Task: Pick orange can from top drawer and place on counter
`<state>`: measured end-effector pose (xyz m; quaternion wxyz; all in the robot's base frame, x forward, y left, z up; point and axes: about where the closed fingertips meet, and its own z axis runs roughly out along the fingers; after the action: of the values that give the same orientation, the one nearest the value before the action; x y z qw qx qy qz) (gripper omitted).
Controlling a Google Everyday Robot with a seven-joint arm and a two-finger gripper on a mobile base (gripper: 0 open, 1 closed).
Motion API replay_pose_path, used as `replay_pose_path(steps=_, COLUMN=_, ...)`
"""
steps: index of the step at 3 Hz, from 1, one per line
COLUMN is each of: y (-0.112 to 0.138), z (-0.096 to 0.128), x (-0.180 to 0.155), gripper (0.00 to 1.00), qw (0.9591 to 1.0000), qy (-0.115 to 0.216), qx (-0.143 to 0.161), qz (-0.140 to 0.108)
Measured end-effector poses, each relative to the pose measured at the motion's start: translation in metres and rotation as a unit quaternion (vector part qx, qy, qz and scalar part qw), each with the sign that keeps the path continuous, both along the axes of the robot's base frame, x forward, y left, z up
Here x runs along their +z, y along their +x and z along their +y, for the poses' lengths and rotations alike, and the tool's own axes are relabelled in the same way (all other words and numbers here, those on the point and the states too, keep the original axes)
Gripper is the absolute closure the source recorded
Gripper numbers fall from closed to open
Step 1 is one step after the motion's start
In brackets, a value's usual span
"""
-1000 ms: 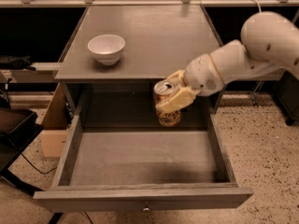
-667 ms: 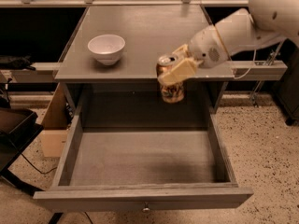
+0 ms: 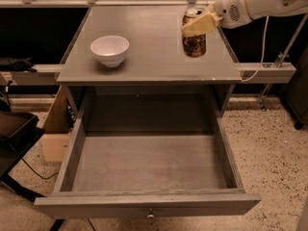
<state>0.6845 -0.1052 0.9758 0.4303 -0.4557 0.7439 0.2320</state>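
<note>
Standing in front of the cabinet, I see the gripper [image 3: 199, 24] up at the far right of the tabletop [image 3: 154, 37], carried there by 1 white arm [image 3: 260, 1] that reaches in from the right edge. Its 2 tan fingers [image 3: 206, 21] are pinched around the upper part of the orange can [image 3: 194, 41], just below the silver top, and the can stands upright in that grip. The can's lower half hangs below the fingers, over the right-hand part of the tabletop near its right edge. I cannot tell whether its base touches the surface or sits just above it. To the left of the fingers and well apart from them, a white bowl [image 3: 109, 49] rests on the tabletop. Below the fingers and nearer to me, the top drawer [image 3: 192, 202] is pulled fully out, its grey floor bare and its small metal knob [image 3: 150, 214] in the middle of the front panel. Far down to the left of the fingers, a tan cardboard box [image 3: 55, 134] sits against the cabinet's side on the speckled floor [image 3: 269, 153].
</note>
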Motion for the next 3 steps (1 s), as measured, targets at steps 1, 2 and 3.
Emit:
replay_pose_path(steps=1, y=0.032, z=-0.020, x=0.000, gripper=1.00, qw=0.9975, qy=0.015, qx=-0.061, qz=-0.030)
replay_pose_path(steps=2, y=0.052, z=-0.029, x=-0.030, gripper=1.00, qw=0.9936, qy=0.046, qx=-0.093, qz=-0.043)
replay_pose_path(steps=3, y=0.060, z=-0.014, x=-0.085, gripper=1.00, qw=0.9930, qy=0.071, qx=-0.088, qz=-0.032)
